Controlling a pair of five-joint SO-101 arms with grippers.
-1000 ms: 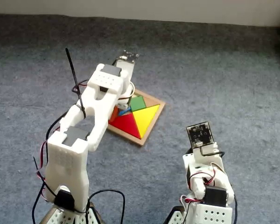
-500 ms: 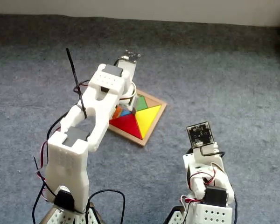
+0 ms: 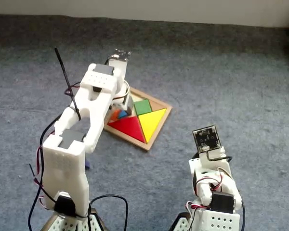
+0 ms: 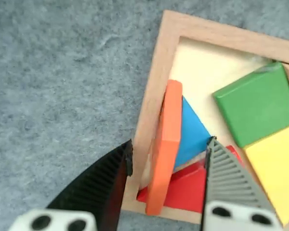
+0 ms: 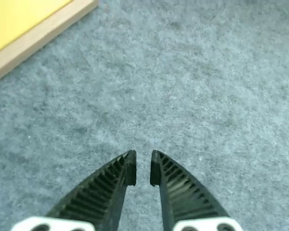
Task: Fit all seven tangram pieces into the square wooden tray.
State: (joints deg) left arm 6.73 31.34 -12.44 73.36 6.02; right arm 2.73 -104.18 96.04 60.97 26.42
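1. One grey, carpet-like table (image 3: 241,86) carries everything we see.
2. Two arms stand on it. The left arm (image 3: 91,110) stretches out over the tray; the right arm (image 3: 212,178) stays folded near its base, well apart from the tray.
3. The square wooden tray (image 3: 157,129) lies skewed, one corner pointing back toward the arms' bases.
4. The red triangle (image 3: 129,126) and yellow triangle (image 3: 151,120) lie flat inside, touching along one edge.
5. The green square (image 3: 143,107) lies flat, just beside the yellow triangle.
6. The orange piece (image 4: 164,149) stands tilted on its edge, its long axis running along the tray's wall, one end over the red triangle.
7. The blue triangle (image 4: 190,134) lies against it.
8. The left gripper (image 4: 169,147) has its jaws spread either side of the orange piece, not pinching it.
9. The right gripper (image 5: 142,166) hangs over bare table, its jaws almost pressed together on nothing.
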